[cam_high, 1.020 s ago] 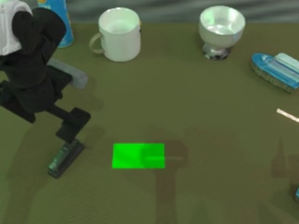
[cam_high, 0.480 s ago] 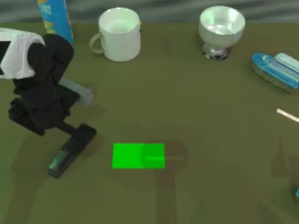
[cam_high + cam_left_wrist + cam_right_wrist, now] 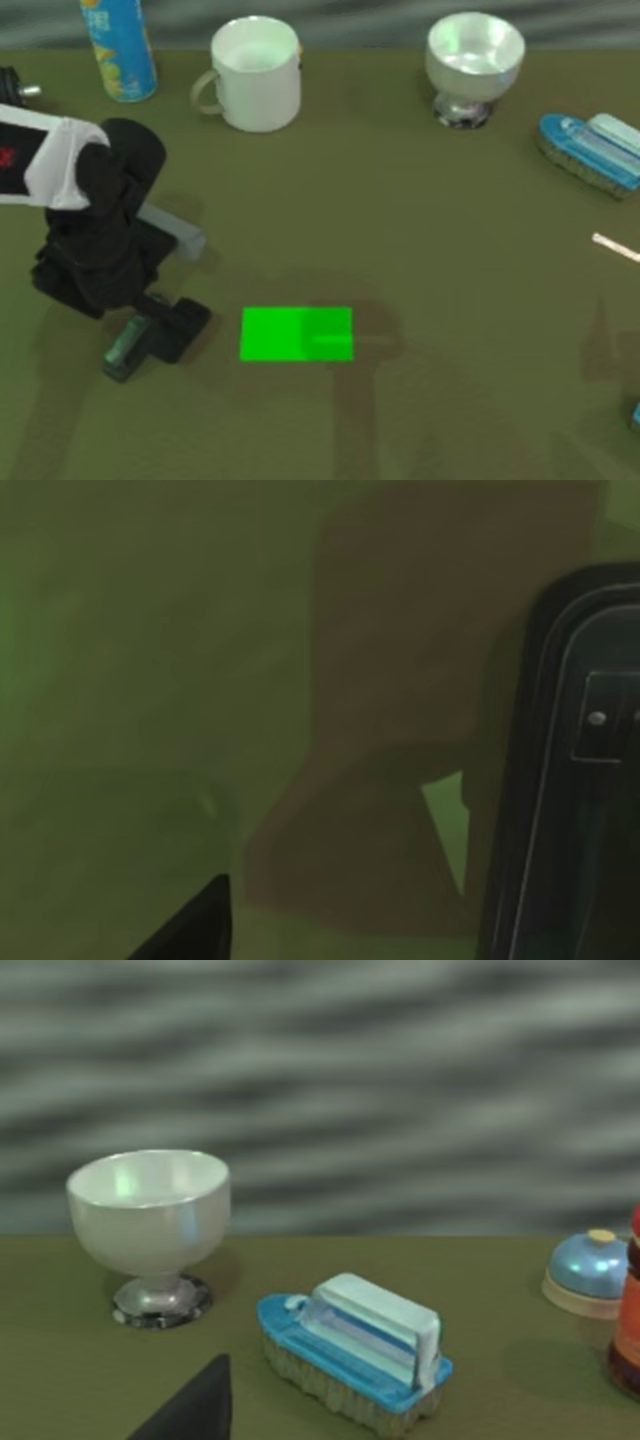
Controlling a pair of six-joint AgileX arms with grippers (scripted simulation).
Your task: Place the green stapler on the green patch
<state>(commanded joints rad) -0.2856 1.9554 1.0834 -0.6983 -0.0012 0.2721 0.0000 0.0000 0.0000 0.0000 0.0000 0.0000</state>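
Note:
The green stapler (image 3: 122,350), dark with dull green top markings, lies on the table left of the green patch (image 3: 297,333) and apart from it. My left gripper (image 3: 172,327) is down at the stapler's far end, nearest the patch, open and covering that end. In the left wrist view the stapler (image 3: 575,800) fills one side close up, and one dark fingertip (image 3: 197,925) stands well away from it over bare table. My right gripper (image 3: 320,1428) is parked off the table's right side and open, with one fingertip (image 3: 200,1405) showing.
Along the back stand a blue and yellow can (image 3: 120,50), a white mug (image 3: 257,75) and a white footed bowl (image 3: 474,60). A blue brush (image 3: 592,150) and a thin white stick (image 3: 615,247) lie at the right. A bell (image 3: 590,1275) sits farther right.
My left arm has swung toward the table's front and lowered, bringing the gripper down onto the stapler's far end. The stapler and the patch have not moved.

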